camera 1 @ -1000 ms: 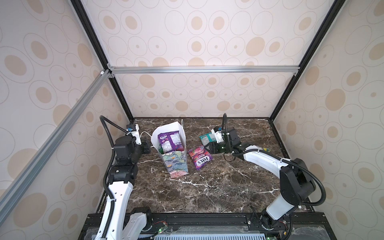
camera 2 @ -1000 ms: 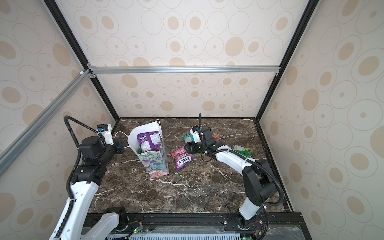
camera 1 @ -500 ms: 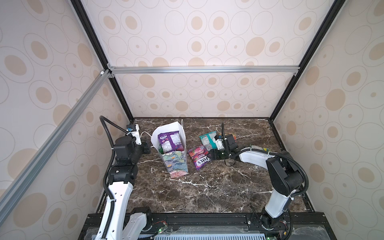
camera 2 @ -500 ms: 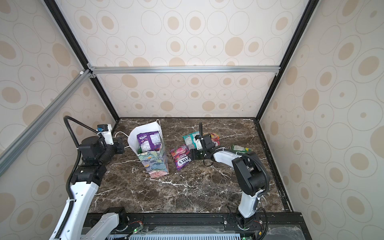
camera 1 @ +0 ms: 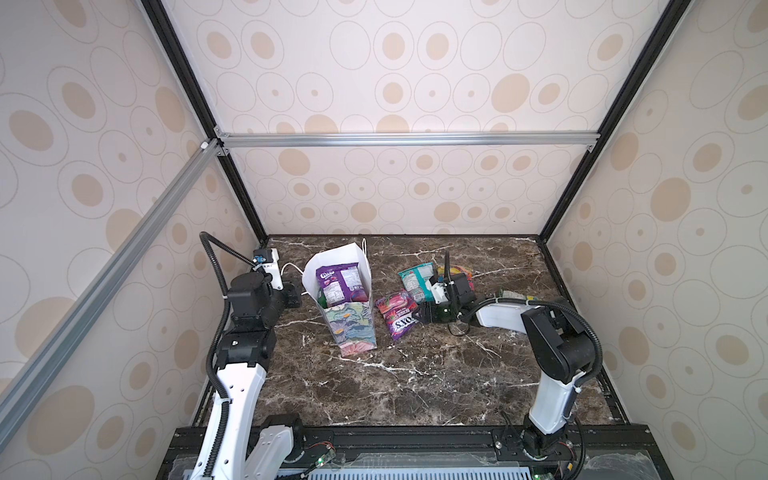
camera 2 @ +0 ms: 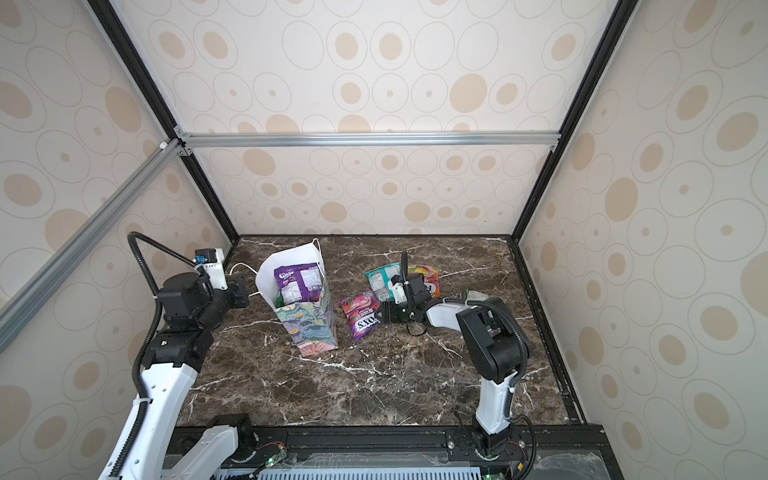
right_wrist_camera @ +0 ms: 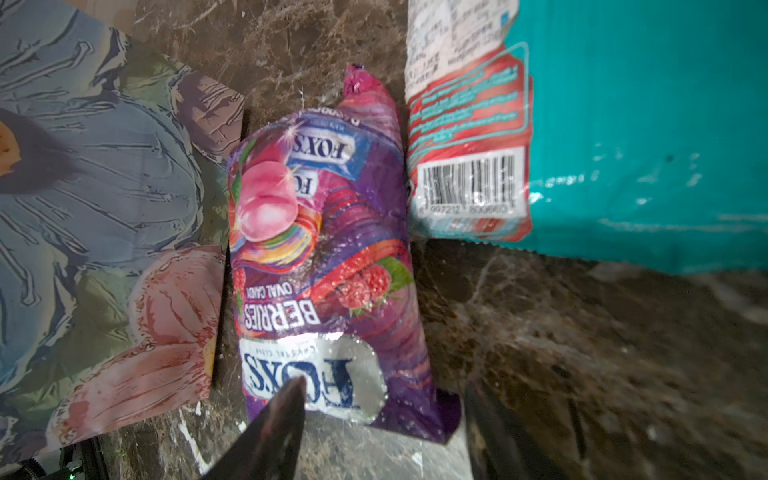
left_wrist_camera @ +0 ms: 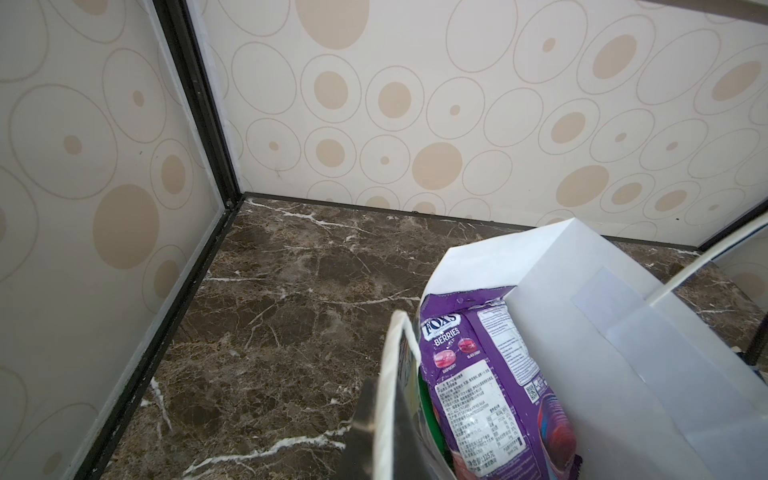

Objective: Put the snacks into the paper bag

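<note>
Right gripper (right_wrist_camera: 382,399): jaws spread, straddling the near end of the berries packet (right_wrist_camera: 328,257), not clamped on it. Packet lies flat. There is a narrow gap to the paper bag (right_wrist_camera: 104,208) on one side, and the teal packet (right_wrist_camera: 623,145) lies close along the other edge. Left gripper (left_wrist_camera: 384,432) pinches the bag's handle. Purple packet (left_wrist_camera: 478,374) stands inside. Marble table (camera 1: 415,374) is bare toward the front.

Pastel floral bag (camera 1: 353,328), purple packet (camera 1: 337,282), brown-marbled table (camera 1: 415,386).
</note>
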